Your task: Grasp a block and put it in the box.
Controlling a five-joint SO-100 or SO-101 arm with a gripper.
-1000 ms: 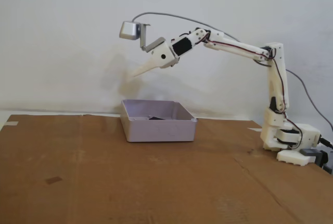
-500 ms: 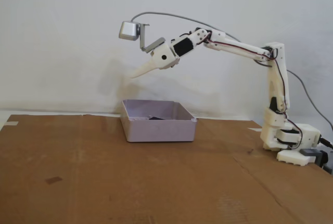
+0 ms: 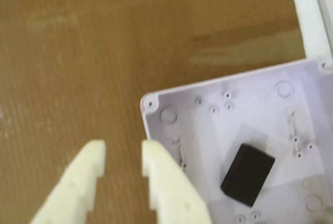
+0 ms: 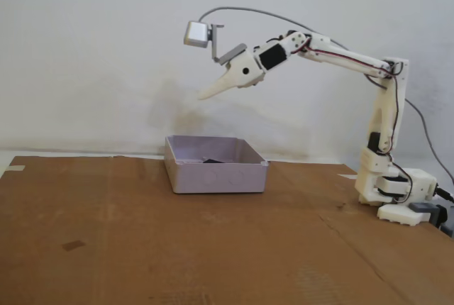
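The block [image 3: 247, 174] lies in the box [image 4: 215, 176] on the tabletop [image 4: 142, 248], with the pincer [image 4: 202, 96] high above the box and the arm's base [image 4: 397, 195] well to its right in the fixed view.

The block [image 3: 247, 174] is matte black — the darkest thing in the wrist view, lying at about five o'clock. The box [image 3: 250, 96] around it is pale lavender-grey, inside and out [image 4: 216, 176]. The hand [image 3: 122, 153] is creamy off-white, its fingers plain and unpatterned. In the fixed view the arm [image 4: 340, 60] is white with black motor blocks and thin red and dark wires, and a grey camera housing [image 4: 196, 33] sits at its tip. The counter [image 4: 142, 248] is brown cardboard — faintly ribbed, with one darker smudge [image 4: 72, 245] at about eight o'clock. The wall [image 4: 85, 50] is plain white.
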